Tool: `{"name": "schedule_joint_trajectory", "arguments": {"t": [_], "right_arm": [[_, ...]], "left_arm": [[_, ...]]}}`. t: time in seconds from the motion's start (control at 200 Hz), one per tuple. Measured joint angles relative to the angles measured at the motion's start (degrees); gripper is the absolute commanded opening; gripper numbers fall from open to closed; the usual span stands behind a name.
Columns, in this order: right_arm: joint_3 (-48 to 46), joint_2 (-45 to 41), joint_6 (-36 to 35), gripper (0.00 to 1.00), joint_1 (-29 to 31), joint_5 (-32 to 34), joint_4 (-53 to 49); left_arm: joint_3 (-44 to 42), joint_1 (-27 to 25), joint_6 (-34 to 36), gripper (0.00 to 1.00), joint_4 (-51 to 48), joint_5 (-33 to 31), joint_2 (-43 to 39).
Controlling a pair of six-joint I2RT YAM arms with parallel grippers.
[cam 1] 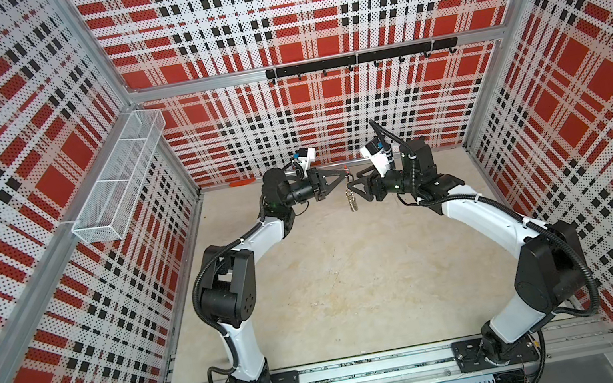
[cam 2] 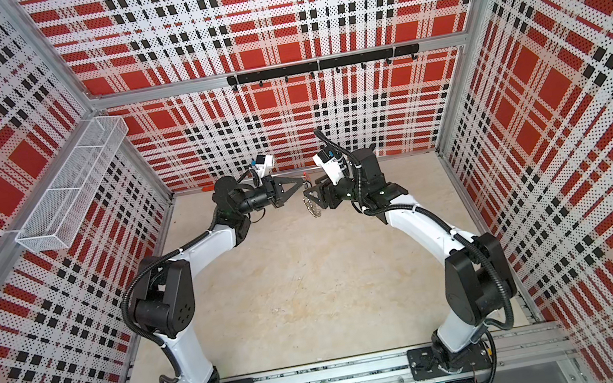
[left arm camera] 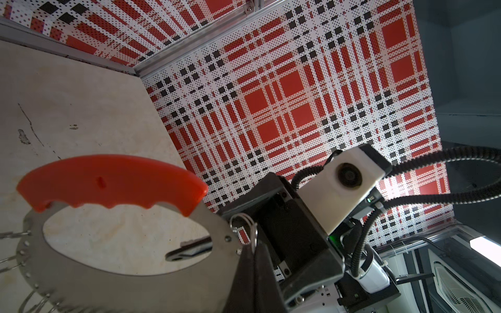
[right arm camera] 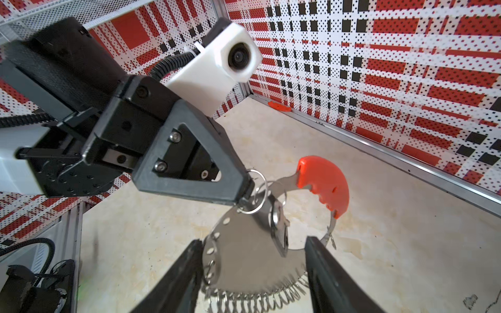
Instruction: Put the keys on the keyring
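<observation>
Left gripper (right arm camera: 244, 191) closed tight, pinching a split ring (right arm camera: 258, 180) at the end of the keyring (right arm camera: 244, 265) near its red segment (right arm camera: 322, 181); keyring is up off the table (cam 1: 332, 281). Keys (right arm camera: 280, 233) hang against the keyring just beside that pinch. Right gripper (right arm camera: 253, 241) jaws stand apart astride the keyring; cannot tell whether they touch it.

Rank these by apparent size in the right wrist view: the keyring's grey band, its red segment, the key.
1. grey band, which looks nearest, so its size may be flattered
2. red segment
3. key, clearly smallest
</observation>
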Motion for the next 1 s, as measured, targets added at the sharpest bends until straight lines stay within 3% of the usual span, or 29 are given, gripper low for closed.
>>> {"name": "schedule_joint_trajectory", "arguments": {"t": [0.326, 0.556, 0.847, 1.002], "right_arm": [[1.38, 2.4, -1.42, 0.54, 0.02, 1.38, 0.26], [2.32, 1.88, -3.52, 0.61, 0.0, 2.27, -1.16], [-3.21, -6.4, -2.21, 0.63, -2.6, 0.66, -0.92], [-5.44, -9.11, 1.31, 0.58, -5.73, -1.53, 3.8]], "left_arm": [[-0.07, 0.26, -0.02, 0.0, -0.02, -0.46, 0.0], [-0.07, 0.72, -0.02, 0.0, -0.02, -0.15, 0.0], [-0.07, 0.74, -0.02, 0.0, 0.0, 0.11, 0.0], [-0.07, 0.74, -0.02, 0.0, 0.0, 0.09, 0.0]]}}
